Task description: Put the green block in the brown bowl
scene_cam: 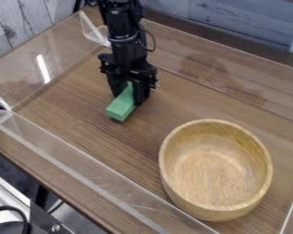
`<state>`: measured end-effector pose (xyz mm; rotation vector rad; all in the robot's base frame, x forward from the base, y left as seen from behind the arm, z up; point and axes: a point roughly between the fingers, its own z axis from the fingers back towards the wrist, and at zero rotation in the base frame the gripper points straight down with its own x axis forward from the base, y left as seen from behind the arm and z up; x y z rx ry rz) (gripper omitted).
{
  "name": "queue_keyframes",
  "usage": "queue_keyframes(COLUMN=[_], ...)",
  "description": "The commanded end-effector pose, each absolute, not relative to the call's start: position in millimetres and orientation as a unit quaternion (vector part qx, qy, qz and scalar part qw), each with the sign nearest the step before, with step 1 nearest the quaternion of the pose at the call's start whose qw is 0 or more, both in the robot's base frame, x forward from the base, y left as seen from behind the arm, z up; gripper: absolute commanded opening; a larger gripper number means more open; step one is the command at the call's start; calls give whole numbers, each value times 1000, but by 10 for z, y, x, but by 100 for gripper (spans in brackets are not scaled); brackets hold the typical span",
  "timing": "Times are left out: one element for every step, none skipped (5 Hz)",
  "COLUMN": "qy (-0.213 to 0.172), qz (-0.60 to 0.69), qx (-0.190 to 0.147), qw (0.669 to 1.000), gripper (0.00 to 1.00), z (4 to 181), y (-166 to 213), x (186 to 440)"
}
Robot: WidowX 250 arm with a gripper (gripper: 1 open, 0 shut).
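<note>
The gripper (pixel 131 93), jaws partly open, straddles the green block's (pixel 121 108) upper end on the table.

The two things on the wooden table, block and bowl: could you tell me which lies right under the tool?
The green block: the tool stands directly over its far end, pointing down. The brown bowl sits apart, nearer the camera, to the right.
</note>
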<state>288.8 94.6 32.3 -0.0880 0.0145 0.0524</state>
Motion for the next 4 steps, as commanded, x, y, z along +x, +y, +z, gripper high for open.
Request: queue_keyframes(qy=[-20, -20, -20, -19], qz=[31, 33, 34, 35], qx=[-35, -36, -36, -37], qw=[999, 999, 999, 999], gripper=[0, 0, 0, 0], z=[471, 464, 455, 443], y=[1027, 1037, 1048, 1057], x=[2996, 3005, 3015, 3023])
